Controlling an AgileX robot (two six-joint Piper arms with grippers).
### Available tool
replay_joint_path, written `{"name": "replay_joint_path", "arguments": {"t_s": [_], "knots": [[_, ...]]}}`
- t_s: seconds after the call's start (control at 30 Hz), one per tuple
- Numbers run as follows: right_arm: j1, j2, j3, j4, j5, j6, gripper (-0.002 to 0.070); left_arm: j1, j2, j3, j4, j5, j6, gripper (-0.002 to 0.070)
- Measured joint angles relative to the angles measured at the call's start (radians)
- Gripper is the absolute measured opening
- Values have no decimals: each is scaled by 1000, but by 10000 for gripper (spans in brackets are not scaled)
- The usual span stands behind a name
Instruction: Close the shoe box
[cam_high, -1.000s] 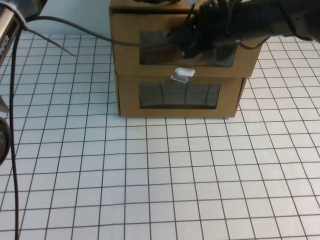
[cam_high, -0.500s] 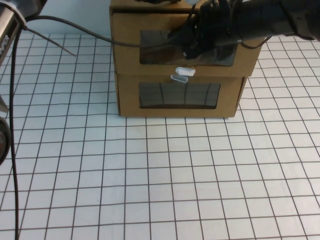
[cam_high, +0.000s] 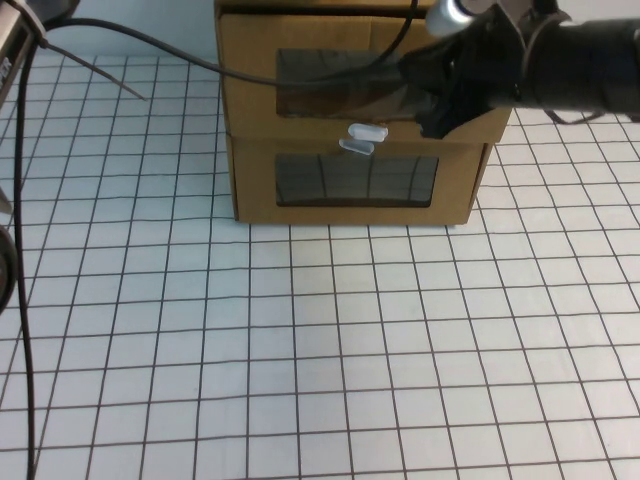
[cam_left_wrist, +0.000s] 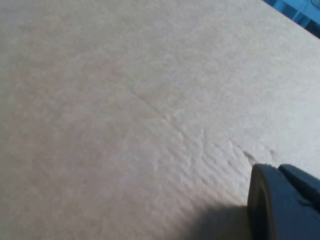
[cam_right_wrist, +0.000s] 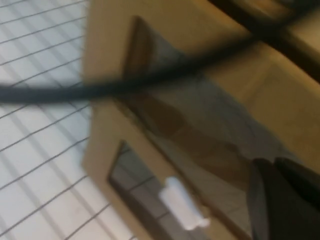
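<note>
The shoe box (cam_high: 250, 90) is the upper of two stacked brown cardboard drawers, with a clear window (cam_high: 330, 85) and a white pull tab (cam_high: 367, 131) below it. Its front still sticks out a little past the drawer below. My right gripper (cam_high: 432, 118) is shut and empty against the right end of the shoe box's front, beside the window. In the right wrist view the gripper (cam_right_wrist: 274, 200) sits next to the window, with a white tab (cam_right_wrist: 182, 205) nearby. My left gripper (cam_left_wrist: 279, 205) is shut close against plain cardboard (cam_left_wrist: 125, 100); it is hidden in the high view.
The matching lower drawer (cam_high: 255, 185) carries its white tab (cam_high: 354, 147) above its window. A black cable (cam_high: 150, 45) runs from the left arm across the shoe box's front. The white gridded table (cam_high: 320, 350) spreads out in front of the boxes.
My right gripper has slid from the middle of the shoe box's window to its right end. The stacked boxes now sit slightly higher in the high view.
</note>
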Motion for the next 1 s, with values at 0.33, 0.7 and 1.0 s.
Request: {"name": "replay_joint_path", "arguments": {"t_s": [0.33, 0.7, 1.0], "knots": [[0, 9, 41, 593, -175, -473, -14, 15, 0, 0, -2, 0, 2, -6], [0, 14, 34, 654, -169, -538, -14, 17, -15, 0, 5, 11, 5, -6], [-2, -261, 141, 479, -166, -332, -14, 62, -196, 0, 44, 156, 7, -6]]}}
